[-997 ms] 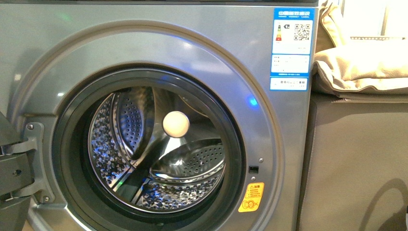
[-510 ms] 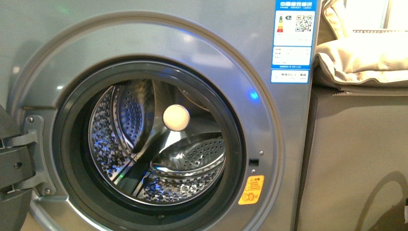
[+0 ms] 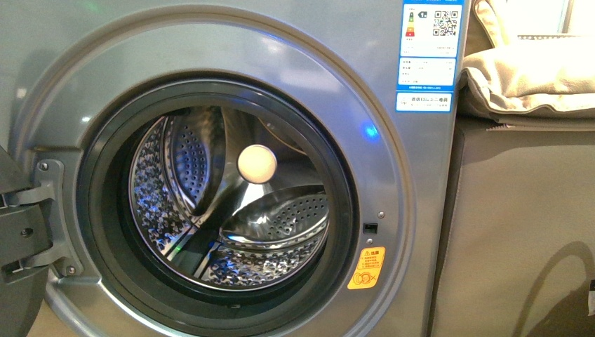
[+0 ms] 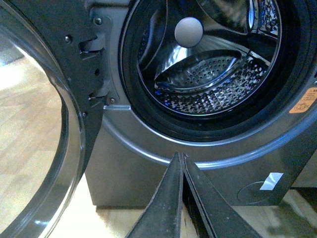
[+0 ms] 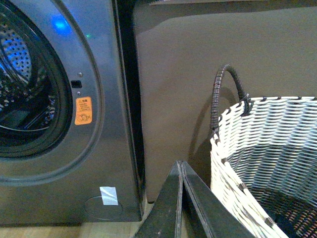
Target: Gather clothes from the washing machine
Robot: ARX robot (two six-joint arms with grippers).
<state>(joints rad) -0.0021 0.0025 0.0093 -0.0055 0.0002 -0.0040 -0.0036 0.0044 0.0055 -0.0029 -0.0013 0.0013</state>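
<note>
The grey washing machine [image 3: 210, 63] fills the front view, with its blue-white label [image 3: 429, 56] and orange sticker [image 3: 366, 268]. Its porthole door [image 4: 54, 124] hangs open to the left. The perforated steel drum [image 3: 273, 225] shows only bare metal and a pale round hub [image 3: 257, 163]; no navy clothes show in any view. My left gripper [image 4: 179, 155] is shut and empty, low in front of the machine below the drum opening [image 4: 208, 74]. My right gripper [image 5: 179, 163] is shut and empty, by the machine's right lower corner [image 5: 124, 188]. Neither arm shows in the front view.
A white woven basket [image 5: 257, 148] with a dark handle [image 5: 223, 84] stands right of the machine, close to my right gripper. A beige sofa side [image 3: 519, 225] with a beige cushion [image 3: 533, 77] on top flanks the machine. The floor [image 4: 29, 129] is light wood.
The front view has shifted a little, so the label sits higher in the picture. Nothing else has changed.
</note>
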